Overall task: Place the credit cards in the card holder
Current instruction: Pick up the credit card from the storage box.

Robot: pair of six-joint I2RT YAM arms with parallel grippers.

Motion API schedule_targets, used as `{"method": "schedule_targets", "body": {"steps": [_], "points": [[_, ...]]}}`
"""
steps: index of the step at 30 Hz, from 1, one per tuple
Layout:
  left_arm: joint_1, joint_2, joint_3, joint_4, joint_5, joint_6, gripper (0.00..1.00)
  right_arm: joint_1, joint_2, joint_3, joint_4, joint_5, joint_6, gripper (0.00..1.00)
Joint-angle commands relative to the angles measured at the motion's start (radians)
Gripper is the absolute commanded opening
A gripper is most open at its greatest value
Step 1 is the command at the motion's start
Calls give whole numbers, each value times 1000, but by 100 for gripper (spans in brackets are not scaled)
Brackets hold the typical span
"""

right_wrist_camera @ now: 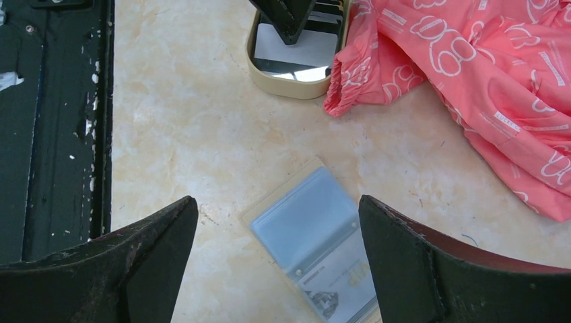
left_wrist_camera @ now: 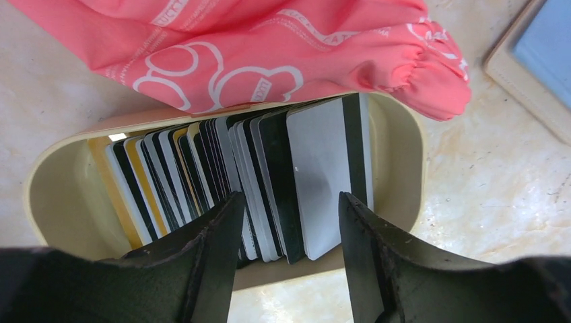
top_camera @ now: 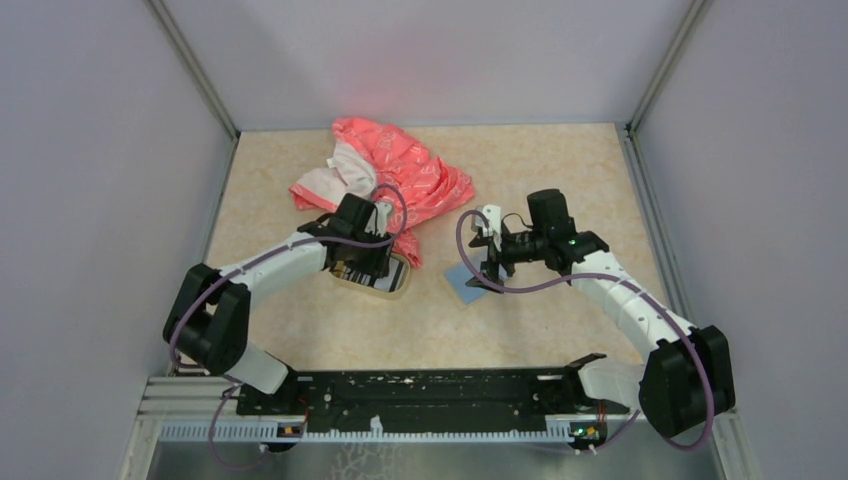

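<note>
Directly beneath the left gripper (left_wrist_camera: 291, 202), jaws parted and empty, the cards (left_wrist_camera: 316, 175) are standing edgewise at lower centre.

— Where are the cards (left_wrist_camera: 269, 182)?
— Standing in the dish (left_wrist_camera: 405, 171), left of the tabletop's (top_camera: 540, 170) middle; the cloth (top_camera: 400, 170) behind overlaps its rim.
— And the card holder (right_wrist_camera: 316, 235)?
— Flat, right of the dish.
</note>
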Motion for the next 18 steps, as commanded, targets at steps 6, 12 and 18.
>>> {"method": "schedule_targets", "body": {"steps": [6, 12, 18], "points": [[-48, 69, 62, -42, -124, 24, 61, -9, -8, 7, 17, -38, -16, 89], [-67, 100, 68, -59, -198, -16, 60, -9, -8, 9, 15, -39, -17, 89], [-81, 103, 71, -62, -216, -39, 52, -9, -8, 9, 14, -41, -17, 89]]}}
